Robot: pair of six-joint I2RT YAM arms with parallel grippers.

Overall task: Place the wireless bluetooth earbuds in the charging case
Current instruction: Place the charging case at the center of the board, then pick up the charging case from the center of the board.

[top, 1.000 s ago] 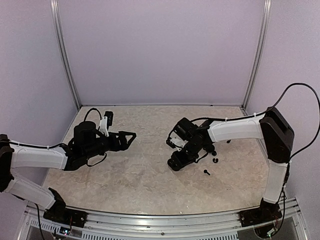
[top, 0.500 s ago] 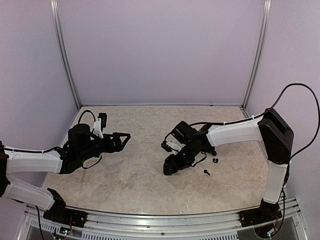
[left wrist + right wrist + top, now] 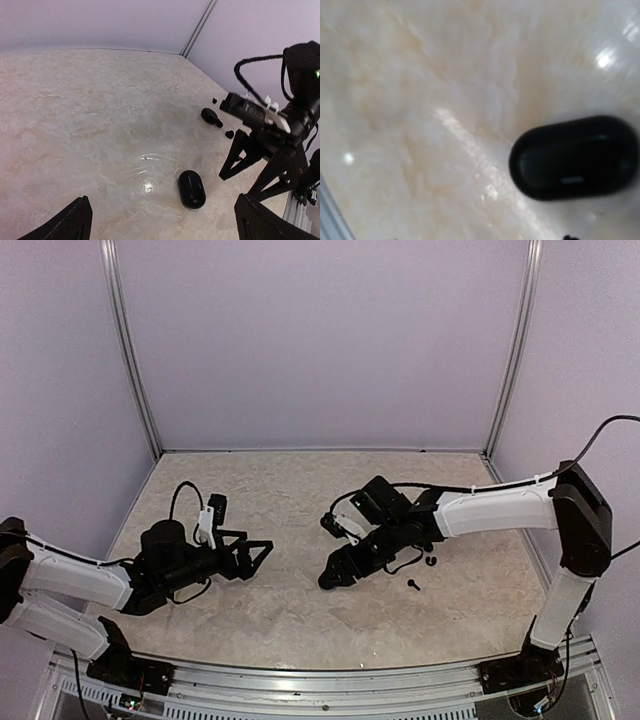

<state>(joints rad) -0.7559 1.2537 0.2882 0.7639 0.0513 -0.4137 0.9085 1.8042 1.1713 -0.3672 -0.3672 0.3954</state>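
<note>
Over the last second the right arm has stretched further left and risen a little, and its fingers have spread, while the left arm has drawn back toward the near side and sunk lower. The right arm now rises from its near-right base, its white forearm running left across the table [image 3: 300,490] and its wrist pitched down, so the right gripper [image 3: 236,186] stands with its fingertips a little above the surface, released and grasping nothing. The left arm lies low and points right, the left gripper [image 3: 260,558] level with its fingers wide apart and empty. The case [image 3: 191,189] lies flat on the table between the two grippers, just to the left of the right fingertips and apart from them; in the left wrist view it sits ahead of the left fingers, nearer the right-hand one. It is a glossy black oval with rounded ends, and the right wrist view shows a fainter inner outline and a small pale mark on its upper face. Both buds lie loose on the table right of the right gripper, well apart from the case: the far bud [image 3: 210,115] and the near bud [image 3: 229,134].
</note>
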